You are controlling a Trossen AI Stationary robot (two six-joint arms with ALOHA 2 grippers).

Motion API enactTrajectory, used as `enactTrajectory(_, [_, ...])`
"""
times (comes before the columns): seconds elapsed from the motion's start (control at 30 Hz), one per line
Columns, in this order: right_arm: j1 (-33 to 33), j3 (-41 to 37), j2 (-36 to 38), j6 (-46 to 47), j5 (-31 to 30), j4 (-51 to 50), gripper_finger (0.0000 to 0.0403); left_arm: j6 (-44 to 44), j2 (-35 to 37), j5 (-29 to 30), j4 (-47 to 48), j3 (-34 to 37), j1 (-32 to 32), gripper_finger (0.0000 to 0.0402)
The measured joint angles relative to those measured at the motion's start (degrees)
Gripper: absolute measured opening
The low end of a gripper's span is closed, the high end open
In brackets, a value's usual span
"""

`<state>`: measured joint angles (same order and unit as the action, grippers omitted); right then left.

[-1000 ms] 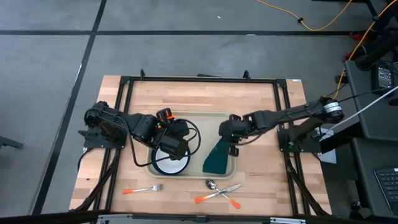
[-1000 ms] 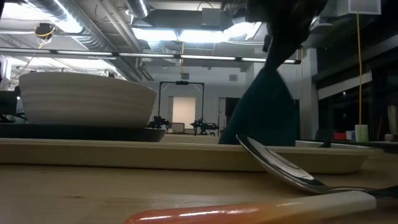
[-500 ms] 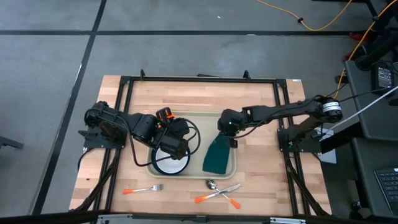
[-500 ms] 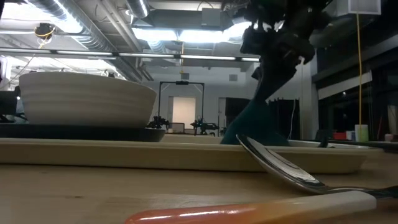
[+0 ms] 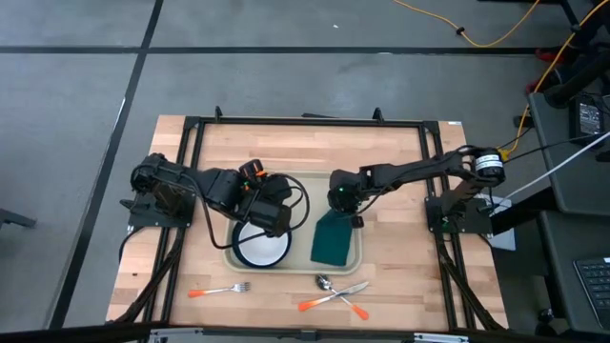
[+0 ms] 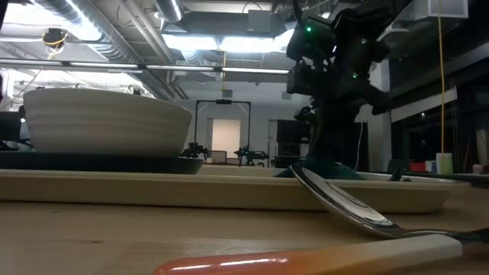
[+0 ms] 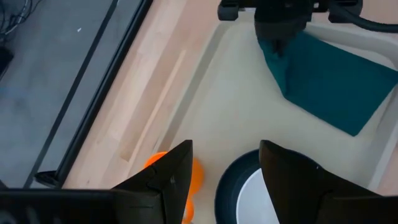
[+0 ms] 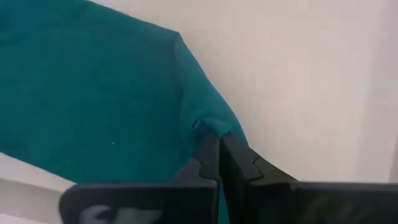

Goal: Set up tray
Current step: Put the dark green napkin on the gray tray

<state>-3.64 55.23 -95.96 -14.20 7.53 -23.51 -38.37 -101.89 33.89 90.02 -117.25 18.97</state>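
Wooden table (image 5: 400, 257), framed by black rails. Tray (image 5: 303, 181) sits mid-table, long side across, both arms reaching over it.

Left arm comes in from the left edge; left gripper (image 5: 274, 211) hangs over the tray's left half, above the far edge of the plate. In the left wrist view its 2 fingers (image 7: 168, 180) stand apart with nothing between them.

Right arm stretches from the right edge; right gripper (image 5: 345, 202) is low over the tray's right half. Right wrist view: the 2 fingertips (image 8: 219, 158) pressed together, pinching a raised fold at 1 corner of the napkin (image 8: 93, 93).

Napkin (image 5: 333, 238), dark teal, lies mostly flat in the tray's right half, far corner lifted into the pinch.

Dark plate (image 5: 262, 245) in the tray's left half, white bowl (image 6: 103, 122) resting on it.

On the bare table nearer than the tray: fork (image 5: 217, 290) with orange handle to the left; spoon (image 5: 334, 292) and knife (image 5: 334, 297), orange handles, crossed to the right.
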Motion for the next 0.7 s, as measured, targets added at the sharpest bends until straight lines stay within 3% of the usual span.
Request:
enactTrajectory(0.4, [-2.65, 4.18, -1.88, -5.45, 0.19, 1.00, 0.0002, 0.00, 0.02, -0.07, 0.00, 0.00, -0.45, 0.0180])
enactTrajectory(0.7, [-5.54, 4.18, -2.12, -10.43, 3.94, 1.69, 0.0002, -0.33, 0.02, -0.33, 0.00, 0.00, -0.45, 0.0180])
